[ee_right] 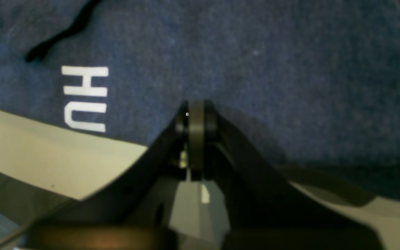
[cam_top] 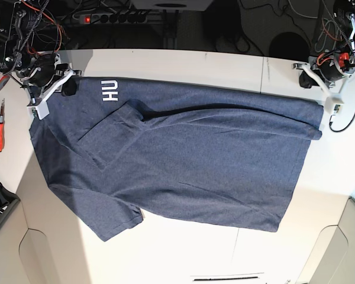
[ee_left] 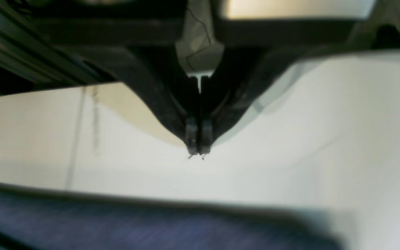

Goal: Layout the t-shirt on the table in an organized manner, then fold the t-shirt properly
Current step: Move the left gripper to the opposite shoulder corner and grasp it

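The t-shirt (cam_top: pixel 189 160) lies spread across the middle of the table (cam_top: pixel 183 65) in the base view, collar end toward the left of the frame, hem toward the right. White letters "HU" (cam_top: pixel 110 90) show near its upper left corner. One sleeve (cam_top: pixel 109 133) is folded in over the body left of centre; the other sleeve (cam_top: pixel 115 222) sticks out toward the lower left. Along the upper edge the fabric is doubled over in a long fold running to the upper right.

The right gripper (cam_top: pixel 70 87) sits at the upper left of that view, at the shirt's corner beside the letters. In its wrist view the gripper (ee_right: pixel 196 114) has its jaws pressed together, tips over the blue cloth; whether any fabric is pinched I cannot tell.

The left gripper (cam_top: pixel 334 106) is at the upper right, just beside the shirt's hem corner. Its wrist view shows the gripper (ee_left: pixel 198 151) fully closed above bare white table, nothing in it, with blurred shirt along the bottom of the frame.
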You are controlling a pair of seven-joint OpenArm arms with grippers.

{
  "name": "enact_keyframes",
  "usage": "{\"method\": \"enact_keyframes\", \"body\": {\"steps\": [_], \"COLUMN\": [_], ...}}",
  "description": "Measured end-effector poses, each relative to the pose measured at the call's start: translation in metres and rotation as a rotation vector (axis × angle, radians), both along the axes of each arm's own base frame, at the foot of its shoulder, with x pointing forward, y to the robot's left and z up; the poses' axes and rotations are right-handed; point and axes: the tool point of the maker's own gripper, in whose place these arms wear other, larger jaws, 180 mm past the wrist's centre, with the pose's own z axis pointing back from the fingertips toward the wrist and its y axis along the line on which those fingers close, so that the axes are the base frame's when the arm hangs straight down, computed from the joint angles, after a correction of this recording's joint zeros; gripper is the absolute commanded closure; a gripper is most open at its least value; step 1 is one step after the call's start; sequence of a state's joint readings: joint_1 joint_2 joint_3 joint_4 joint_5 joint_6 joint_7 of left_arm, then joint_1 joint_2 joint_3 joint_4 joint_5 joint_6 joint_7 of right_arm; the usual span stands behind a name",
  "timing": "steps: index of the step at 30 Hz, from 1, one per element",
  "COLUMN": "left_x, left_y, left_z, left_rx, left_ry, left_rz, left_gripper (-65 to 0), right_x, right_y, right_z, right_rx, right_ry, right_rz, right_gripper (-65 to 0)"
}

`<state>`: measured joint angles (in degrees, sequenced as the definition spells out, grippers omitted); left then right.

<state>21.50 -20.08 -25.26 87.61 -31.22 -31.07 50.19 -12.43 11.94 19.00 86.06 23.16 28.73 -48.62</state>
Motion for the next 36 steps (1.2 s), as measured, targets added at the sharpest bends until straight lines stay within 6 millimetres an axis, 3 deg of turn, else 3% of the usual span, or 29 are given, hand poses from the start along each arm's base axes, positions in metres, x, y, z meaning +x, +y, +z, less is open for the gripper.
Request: {"method": "enact_keyframes", "body": {"steps": [4,7,13,16,19,25,36], "left_x": [-0.011,-0.004,0.058,0.085,0.095,0.079,0.028], "left_y": [0.01,0.013,0.015,0.001,-0.009,-0.003,-0.007], "left_z": [0.008,0.026,0.073,0.069,0.049,-0.003,-0.016], "left_rx": [-0.049,-0.127,-0.141,-0.106,-0.074,-0.023,-0.096], "left_ry": [-0.026,-0.118,-0.333,-0.326,-0.274,-0.103,-0.046], "left_rz": [0.05,0.072,0.047,-0.024,-0.062,-0.012,0.008], "left_gripper": [0.0,0.0,0.0,0.0,0.0,0.0,0.0], "right_x": [0.0,0.0,0.0,0.0,0.0,0.0,-0.002], "right_y": [0.0,0.001,0.004,0.004,0.005,0.005,0.006], "right_z": [0.0,0.001,0.002,0.001,0.002,0.002,0.001], "right_rx": [0.001,0.008,0.027,0.027,0.03,0.03,0.032], "right_ry": [-0.002,-0.004,-0.007,-0.005,-0.009,-0.009,0.001], "right_rz": [0.0,-0.003,-0.008,-0.007,0.007,0.007,0.01], "right_gripper": [0.0,0.0,0.0,0.0,0.0,0.0,0.0]}}
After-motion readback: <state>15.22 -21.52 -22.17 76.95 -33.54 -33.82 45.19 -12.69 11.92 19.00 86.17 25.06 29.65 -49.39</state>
